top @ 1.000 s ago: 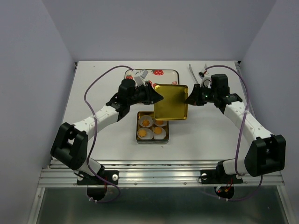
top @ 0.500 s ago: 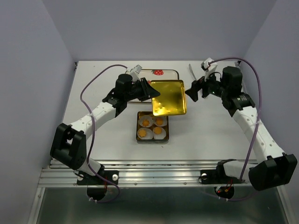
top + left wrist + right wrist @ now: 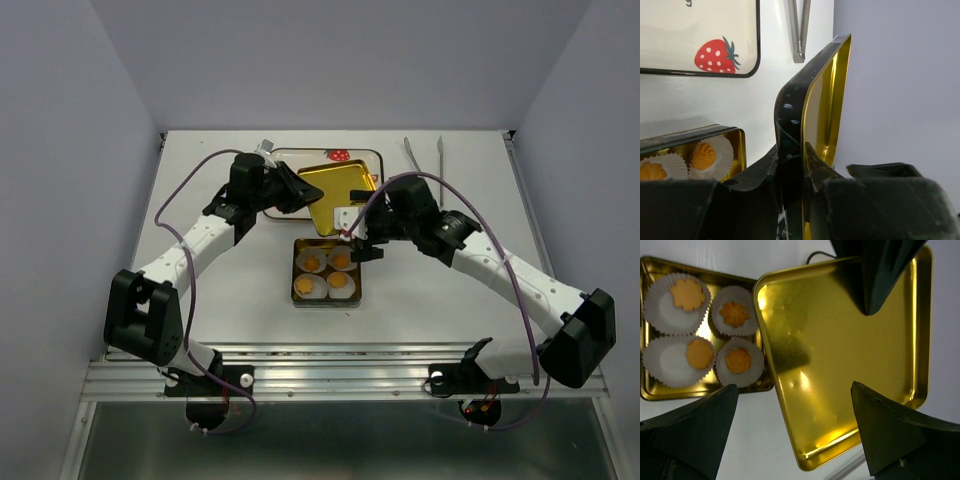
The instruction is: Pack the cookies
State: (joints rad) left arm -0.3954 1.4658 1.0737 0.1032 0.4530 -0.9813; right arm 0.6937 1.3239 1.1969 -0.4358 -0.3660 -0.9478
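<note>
Several round orange cookies (image 3: 700, 353) sit in white paper cups inside the open square gold tin (image 3: 300, 296), near the table's middle. The tin's gold lid (image 3: 345, 190) hangs tilted just behind the tin, and my left gripper (image 3: 303, 192) is shut on its left edge. In the left wrist view the lid (image 3: 826, 95) stands edge-on, clamped at my left gripper (image 3: 804, 150). My right gripper (image 3: 360, 238) hovers open above the lid's near edge and the tin's back rim. In the right wrist view the right gripper (image 3: 795, 435) spreads wide over the lid (image 3: 840, 355), holding nothing.
A white tray printed with strawberries (image 3: 296, 156) lies at the back, partly hidden by the lid. Metal tweezers (image 3: 412, 154) lie at the back right. Purple cables loop over both arms.
My right gripper let go of the lid's right edge, opened wide and swung left to above the tin. My left gripper drew the lid back and to the left, tilting it.
</note>
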